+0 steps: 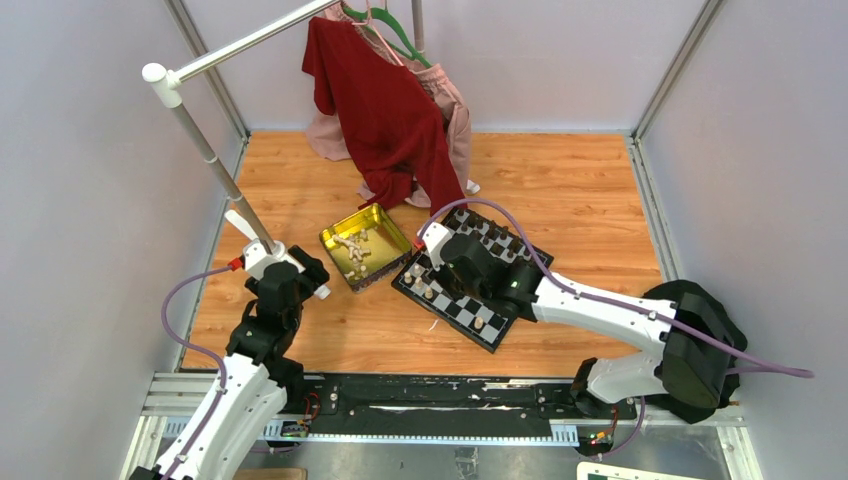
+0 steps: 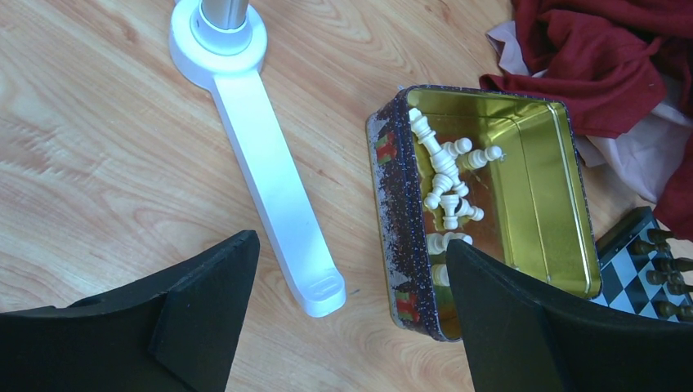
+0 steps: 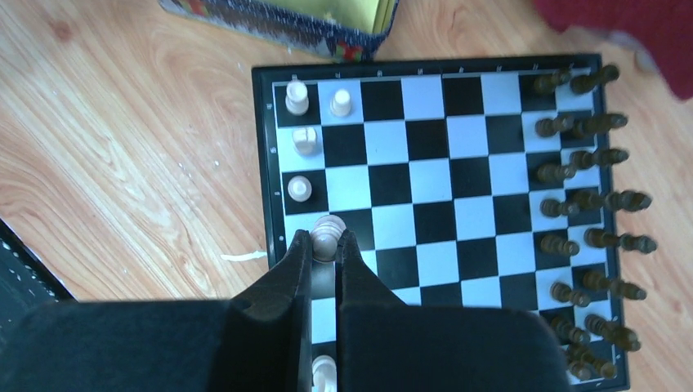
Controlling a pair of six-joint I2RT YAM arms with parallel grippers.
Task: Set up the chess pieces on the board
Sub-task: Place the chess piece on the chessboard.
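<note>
The checkered board [image 3: 441,204] [image 1: 455,305] lies right of centre on the wooden table. Dark chess pieces [image 3: 584,200] fill two rows along its right side in the right wrist view. Several cream pieces [image 3: 301,140] stand along its left edge. My right gripper [image 3: 326,247] [image 1: 462,262] is shut on a cream chess piece [image 3: 327,237] just above the board's left edge. More cream pieces [image 2: 448,175] lie heaped in the gold tin [image 2: 531,163] [image 1: 365,243]. My left gripper [image 2: 351,269] [image 1: 295,275] hangs open beside the tin's left wall, holding nothing.
A white rack foot [image 2: 274,184] reaches across the wood between my left fingers, and its pole [image 1: 215,160] rises at the left. Red and pink clothes [image 1: 385,110] hang behind the tin and board, their hems [image 2: 605,73] resting near the tin's far corner.
</note>
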